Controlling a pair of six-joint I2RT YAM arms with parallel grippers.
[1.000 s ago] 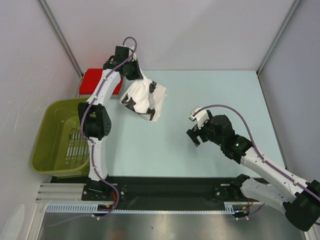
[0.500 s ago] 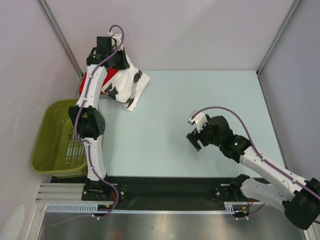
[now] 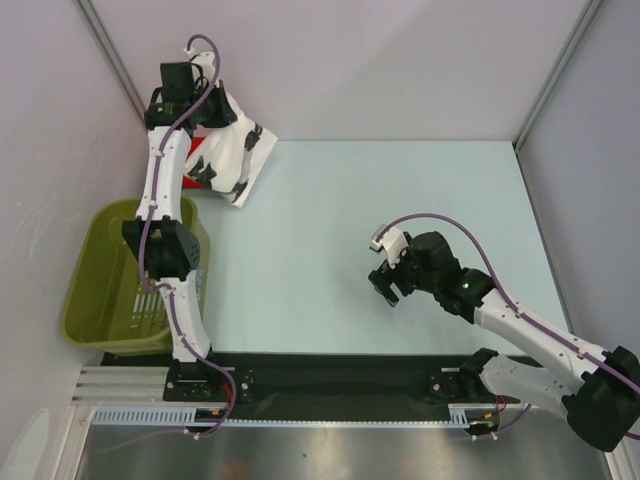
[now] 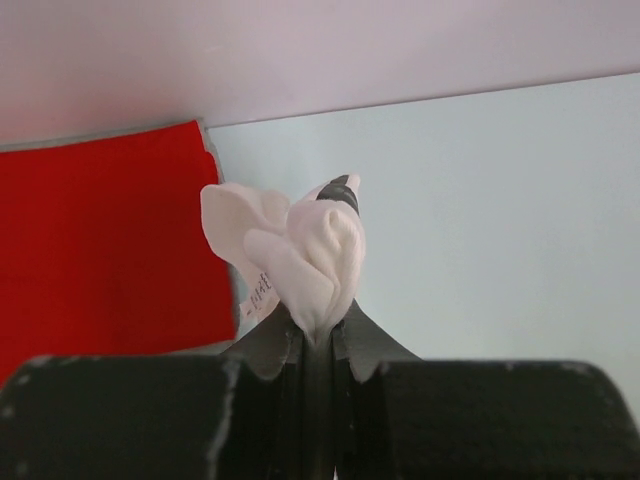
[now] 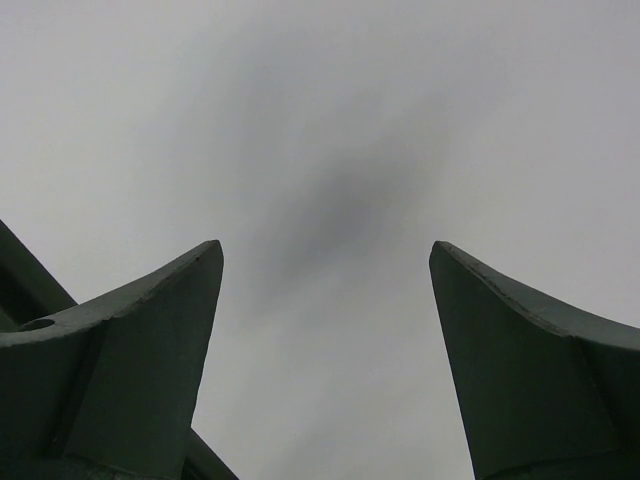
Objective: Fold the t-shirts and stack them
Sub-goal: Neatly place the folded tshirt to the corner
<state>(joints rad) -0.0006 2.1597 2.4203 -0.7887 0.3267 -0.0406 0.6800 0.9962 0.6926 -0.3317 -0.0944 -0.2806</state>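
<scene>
The left arm has swung up and to the left, carrying the white shirt [image 3: 232,150] from the middle top of the tabletop [image 3: 400,200] to the upper left corner. The right arm has only sunk a little.

The left gripper [image 4: 318,335] is squeezed tight on a bunch of the white cloth. The rest of the shirt hangs down from it in a loose folded bundle, with its black shapes showing. It is up in the air, not lying flat.

The red shirt [image 4: 100,240] lies flat in the upper left corner of the tabletop. In the top view the white shirt now hangs over most of it, so only a bit of red peeks out. In the left wrist view the red shirt is on the left side, just below and beside the gripped cloth.

The right gripper [image 3: 385,285] is spread wide and holds nothing. It hovers over the bare tabletop at the lower right, well apart from both shirts.

The green basket [image 3: 95,290] sits at the left edge.

I think the white shirt is being brought to the red one to make the stack. It looks ready to be lowered, but it is not yet set down.
</scene>
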